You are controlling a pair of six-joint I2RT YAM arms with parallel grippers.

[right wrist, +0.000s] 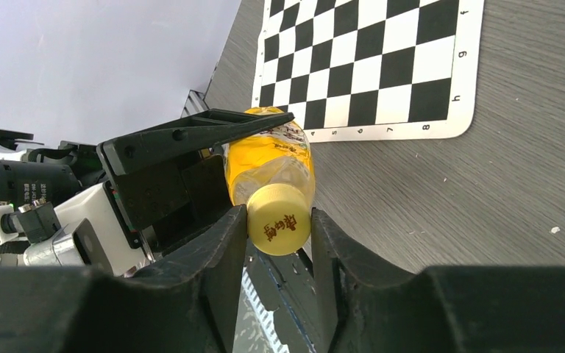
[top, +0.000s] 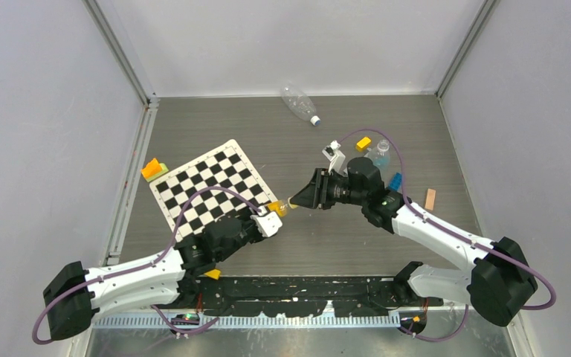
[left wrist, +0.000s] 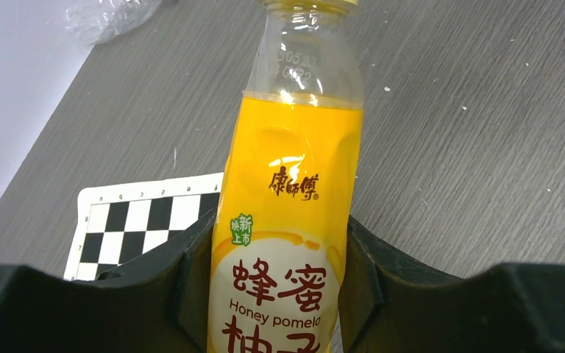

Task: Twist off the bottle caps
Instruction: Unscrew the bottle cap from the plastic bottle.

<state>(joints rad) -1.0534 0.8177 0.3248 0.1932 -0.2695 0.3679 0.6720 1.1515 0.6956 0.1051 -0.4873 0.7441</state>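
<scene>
So, starting at the bottom of the top view: both arms reach in toward the middle of the table [top: 308,249] and meet over one thing, the yellow bottle [left wrist: 287,220]. It's off the surface, lying roughly level between the two grippers, just off the lower right corner of the chessboard [top: 208,186].

My left gripper [left wrist: 276,250] has its fingers pressed against both sides of the labelled belly, so that's my anchor. My right gripper [top: 295,199] comes from the other side, and in its wrist view the fingers sit snug on either side of the yellow cap [right wrist: 278,228], looking closed on it.

Handling-wise, the bottle looks empty, so I'd guess it's light and the walls may cave under the squeeze. The printed sleeve looks slick though, so my worry is the body spinning in the left grip when I twist. The cap is small and hard, and the side wall where the fingers are now seems the only sensible place to hold it.

Further up, right of centre, a clear bottle [top: 378,154] stands tucked beside the right arm, near a yellow block [top: 363,143] and a blue block [top: 395,181]. At the top, by the back wall, another clear bottle [top: 296,99] lies on its side, its pale cap [top: 314,120] on. Both look crinkly and light, so they'll probably crush easily.
</scene>
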